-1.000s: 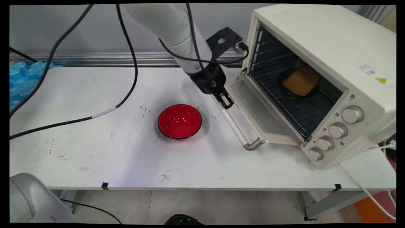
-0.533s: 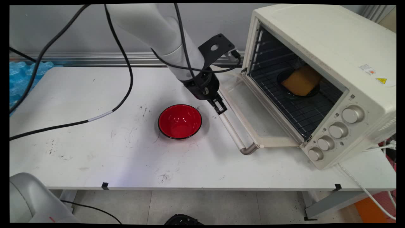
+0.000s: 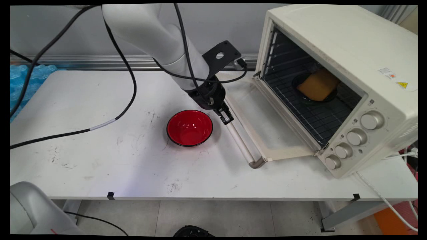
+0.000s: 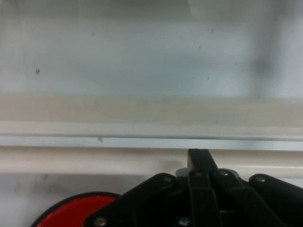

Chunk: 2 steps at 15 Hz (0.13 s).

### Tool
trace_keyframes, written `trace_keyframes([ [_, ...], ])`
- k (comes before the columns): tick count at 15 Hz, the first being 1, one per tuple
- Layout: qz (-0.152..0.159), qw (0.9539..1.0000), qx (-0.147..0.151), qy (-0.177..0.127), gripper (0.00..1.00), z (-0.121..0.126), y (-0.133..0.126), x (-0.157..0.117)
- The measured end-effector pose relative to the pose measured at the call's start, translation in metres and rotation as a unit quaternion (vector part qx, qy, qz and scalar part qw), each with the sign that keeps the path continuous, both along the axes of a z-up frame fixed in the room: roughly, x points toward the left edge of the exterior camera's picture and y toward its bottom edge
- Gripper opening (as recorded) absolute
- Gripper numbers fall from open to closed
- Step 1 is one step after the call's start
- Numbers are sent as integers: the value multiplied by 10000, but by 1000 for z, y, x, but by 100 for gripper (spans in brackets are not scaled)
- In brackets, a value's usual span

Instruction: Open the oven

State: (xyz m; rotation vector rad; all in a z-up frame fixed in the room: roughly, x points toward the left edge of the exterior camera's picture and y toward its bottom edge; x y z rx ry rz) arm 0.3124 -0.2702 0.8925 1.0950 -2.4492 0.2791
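Surface (image 3: 100, 160): white, scuffed w/ dark marks, grey wall behind, blue bubble wrap (image 3: 23, 78) at 9 o'clock edge. Cream toaster oven (image 3: 337, 66), boxy metal, at 3 o'clock; door (image 3: 267, 120) hangs open nearly flat, wire rack inside carrying yellow sponge-like block (image 3: 318, 85) on dark dish. Pincer (image 3: 227, 117) sits on the tubular door handle (image 3: 238, 140), fingers shut against it. Glossy red bowl (image 3: 189, 128), black rim, just beside at 9 o'clock. Open room toward 7 o'clock.

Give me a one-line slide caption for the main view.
Kinova arm's gripper on the handle of the toaster oven's lowered door, red bowl beside it.
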Motion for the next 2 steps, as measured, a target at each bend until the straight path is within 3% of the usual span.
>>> trace_keyframes([
  [2,28,10000,3,-4,0,-2,2,1],
])
